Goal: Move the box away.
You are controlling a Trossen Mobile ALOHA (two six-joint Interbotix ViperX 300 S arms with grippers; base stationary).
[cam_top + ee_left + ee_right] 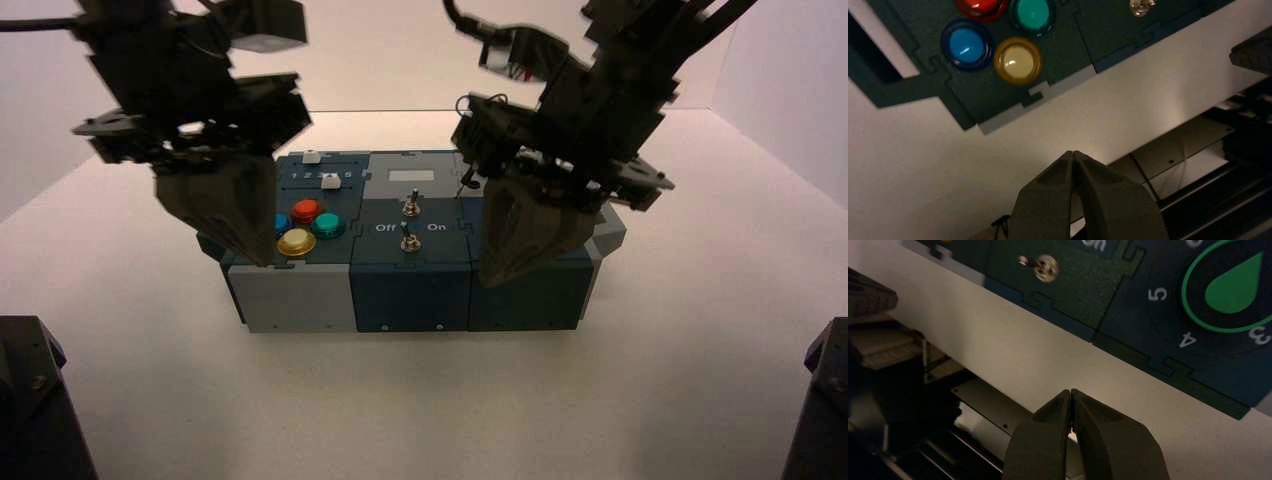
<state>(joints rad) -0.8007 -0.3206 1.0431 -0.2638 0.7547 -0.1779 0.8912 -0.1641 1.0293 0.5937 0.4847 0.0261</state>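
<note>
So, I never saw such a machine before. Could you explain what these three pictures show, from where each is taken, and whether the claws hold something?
It is a robot with two arms, each ending in a claw. The high view looks down from above and behind; the other two come from cameras on the wrists. On the white table stands the box, a panel with coloured buttons such as the yellow button, toggle switches and a green dial. The left claw and the right claw hang in front of the box's near side. Both are shut and hold nothing.
</note>
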